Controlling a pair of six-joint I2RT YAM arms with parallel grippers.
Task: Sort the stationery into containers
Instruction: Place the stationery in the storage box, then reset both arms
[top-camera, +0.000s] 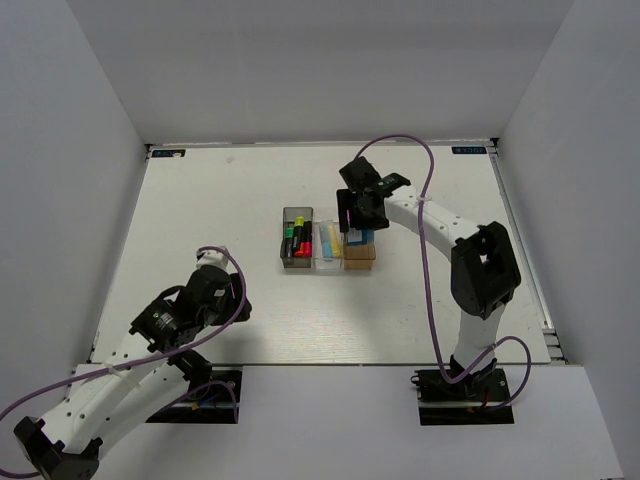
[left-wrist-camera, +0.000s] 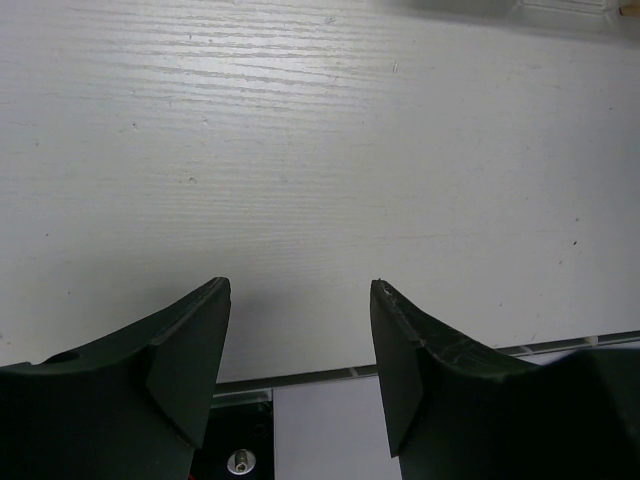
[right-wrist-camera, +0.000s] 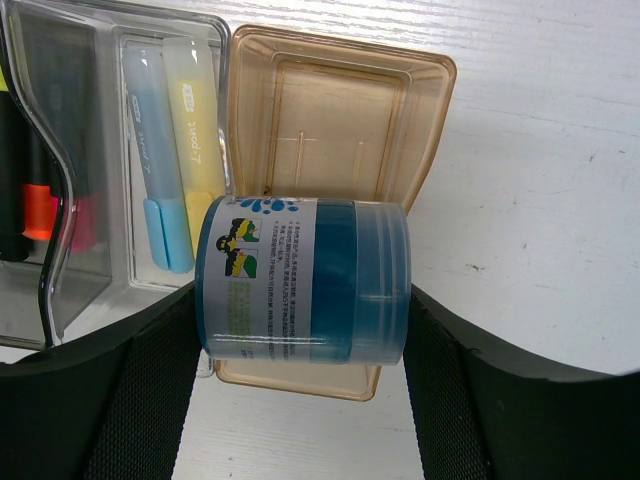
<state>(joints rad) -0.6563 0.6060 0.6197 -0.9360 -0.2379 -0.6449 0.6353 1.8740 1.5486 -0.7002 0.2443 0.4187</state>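
My right gripper (right-wrist-camera: 302, 300) is shut on a small blue round tub (right-wrist-camera: 300, 280) with a printed label, its pads pressing both ends. The tub hangs over the far half of the translucent orange-tan bin (right-wrist-camera: 340, 110), whose floor is bare. Beside it, the clear bin (right-wrist-camera: 226, 45) holds a light blue stick (right-wrist-camera: 150, 170) and a pale yellow stick (right-wrist-camera: 200, 150). The dark grey bin (top-camera: 297, 212) holds highlighters (top-camera: 298, 240). My left gripper (left-wrist-camera: 300, 290) is open over bare table with nothing between its fingers.
The three bins sit joined in a row at mid-table (top-camera: 327, 263). The left gripper hovers close to the table's near edge (left-wrist-camera: 330, 375), where a dark mounting plate shows below. White walls enclose the table on three sides.
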